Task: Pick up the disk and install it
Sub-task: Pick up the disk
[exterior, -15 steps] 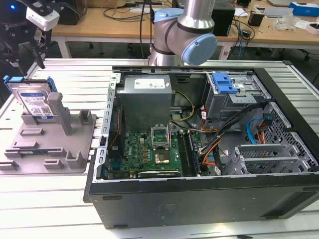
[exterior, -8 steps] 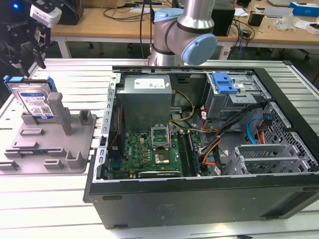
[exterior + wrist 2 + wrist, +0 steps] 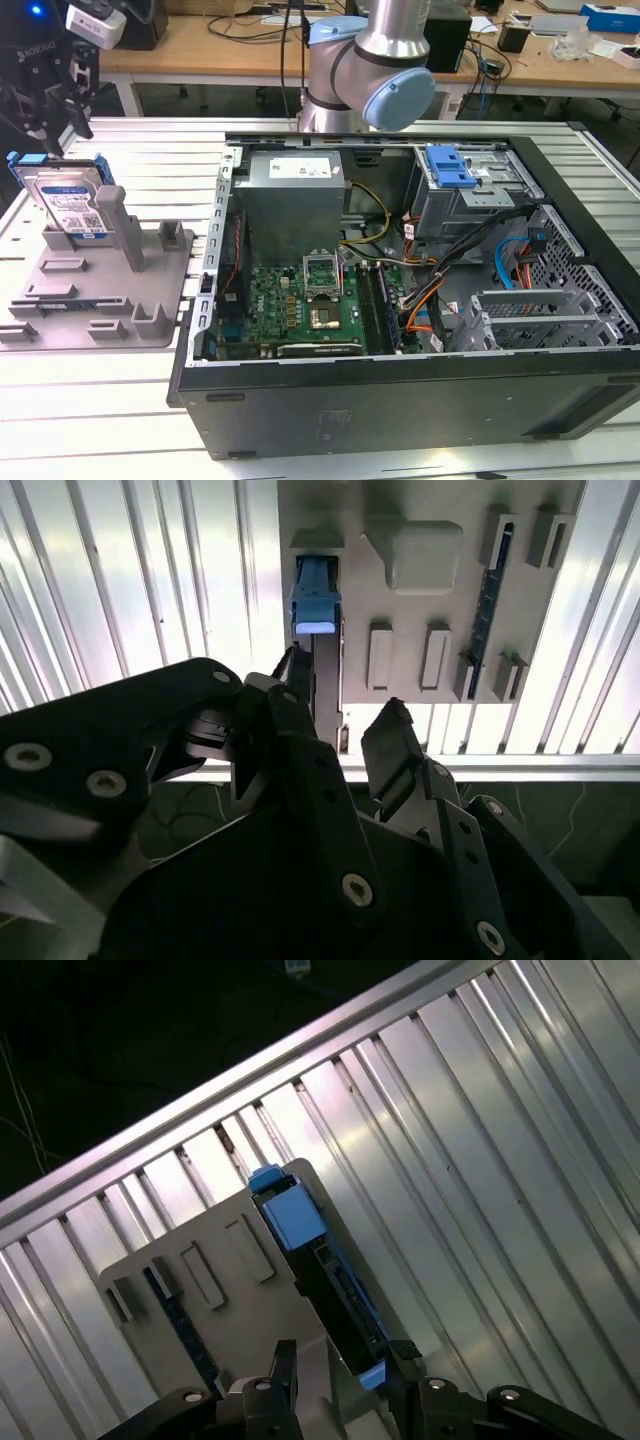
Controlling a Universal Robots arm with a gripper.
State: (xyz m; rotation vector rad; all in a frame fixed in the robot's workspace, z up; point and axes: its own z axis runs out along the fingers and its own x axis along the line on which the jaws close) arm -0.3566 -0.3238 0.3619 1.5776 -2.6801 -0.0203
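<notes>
On the grey fixture plate (image 3: 160,300), at the exterior view's left, the disk (image 3: 72,205) stands on edge, label facing out, blue carrier frame along its top, leaning against an upright post (image 3: 125,225). Just above it hangs the gripper (image 3: 55,125), released. In both wrist views its 2 fingers (image 3: 400,750) (image 3: 283,1365) are spread, and the disk's narrow edge (image 3: 325,680) (image 3: 320,1260) shows between them, ungripped. The plate lies on a slotted aluminium table (image 3: 100,400), beside an open computer case (image 3: 400,400).
</notes>
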